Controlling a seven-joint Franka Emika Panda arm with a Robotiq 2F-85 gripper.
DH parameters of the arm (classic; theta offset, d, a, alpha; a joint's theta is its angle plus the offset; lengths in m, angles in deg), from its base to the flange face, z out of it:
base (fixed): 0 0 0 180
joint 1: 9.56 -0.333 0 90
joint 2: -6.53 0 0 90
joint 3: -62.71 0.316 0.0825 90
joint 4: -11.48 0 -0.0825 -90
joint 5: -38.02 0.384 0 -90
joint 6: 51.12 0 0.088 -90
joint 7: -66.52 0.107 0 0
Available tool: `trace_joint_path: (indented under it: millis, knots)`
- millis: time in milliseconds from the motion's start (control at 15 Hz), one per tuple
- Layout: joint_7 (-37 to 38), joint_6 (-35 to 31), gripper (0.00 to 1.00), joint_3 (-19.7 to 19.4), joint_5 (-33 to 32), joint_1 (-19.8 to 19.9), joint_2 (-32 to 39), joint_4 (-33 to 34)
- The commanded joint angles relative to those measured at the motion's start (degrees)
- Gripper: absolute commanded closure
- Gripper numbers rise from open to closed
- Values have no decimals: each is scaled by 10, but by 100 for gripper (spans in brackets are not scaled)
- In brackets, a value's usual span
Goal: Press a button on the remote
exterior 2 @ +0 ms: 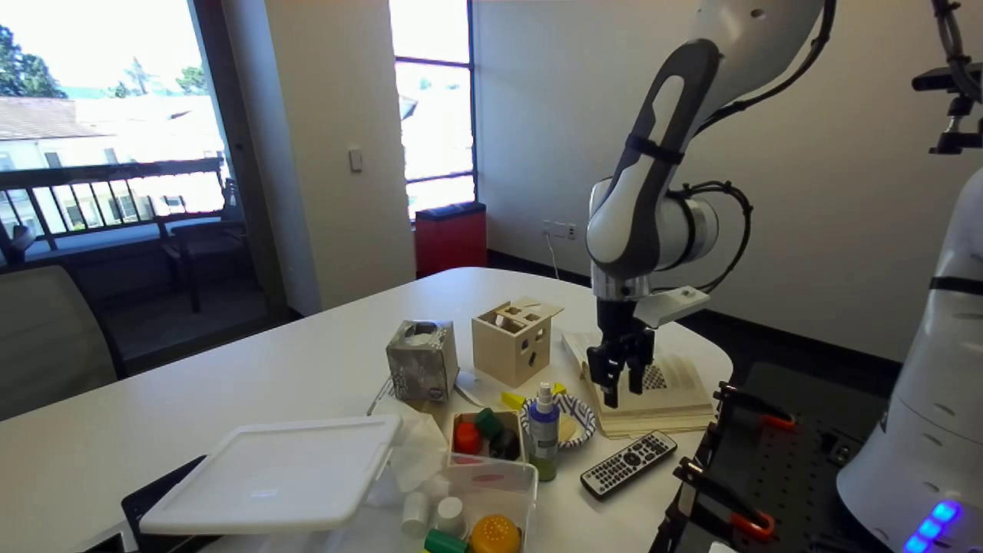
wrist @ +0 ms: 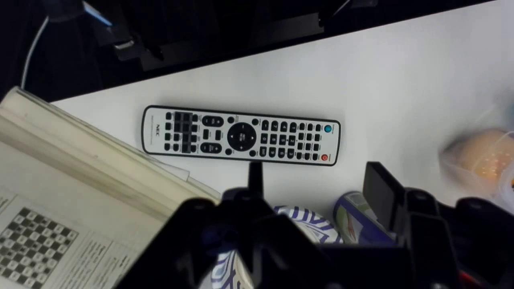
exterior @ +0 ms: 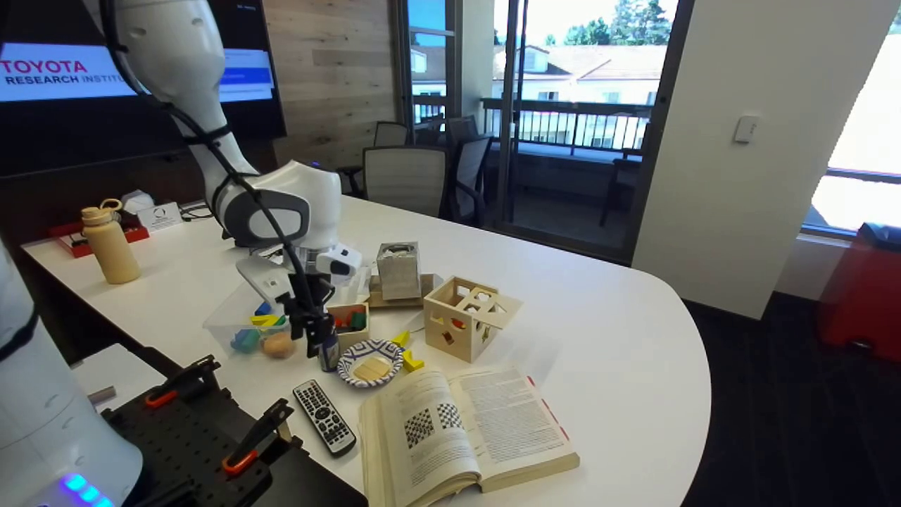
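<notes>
The remote lies flat on the white table, buttons up, in both exterior views point(exterior: 324, 417) point(exterior 2: 628, 464). It is slim, pale-faced with a dark edge and dark buttons. In the wrist view the whole remote point(wrist: 241, 135) lies across the picture, beyond the fingertips. It has a round pad mid-length, and a red and a teal button at one end. My gripper point(wrist: 315, 164) is open, its fingers wide apart with nothing between them. In both exterior views it hangs above the table point(exterior: 314, 346) point(exterior 2: 623, 393), apart from the remote.
An open book point(exterior: 507, 422) lies beside the remote. A patterned bowl point(exterior 2: 587, 418) and a spray bottle point(exterior 2: 544, 434) stand close by. A wooden shape box point(exterior: 450, 327), a tissue box point(exterior: 399, 271) and a clear bin point(exterior 2: 530, 491) stand farther off. A clamped dark board point(exterior: 190, 415) borders the robot base.
</notes>
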Motion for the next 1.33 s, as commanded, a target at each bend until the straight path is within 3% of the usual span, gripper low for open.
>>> trace_joint_path:
  millis: [0, 333, 1267]
  knots:
    - [-11, -14, 62, 35, 31, 34, 69, 38]
    - [6, -13, 100, 44, 17, 59, 134, 78]
    - [19, 17, 100, 45, 10, 106, 251, 165]
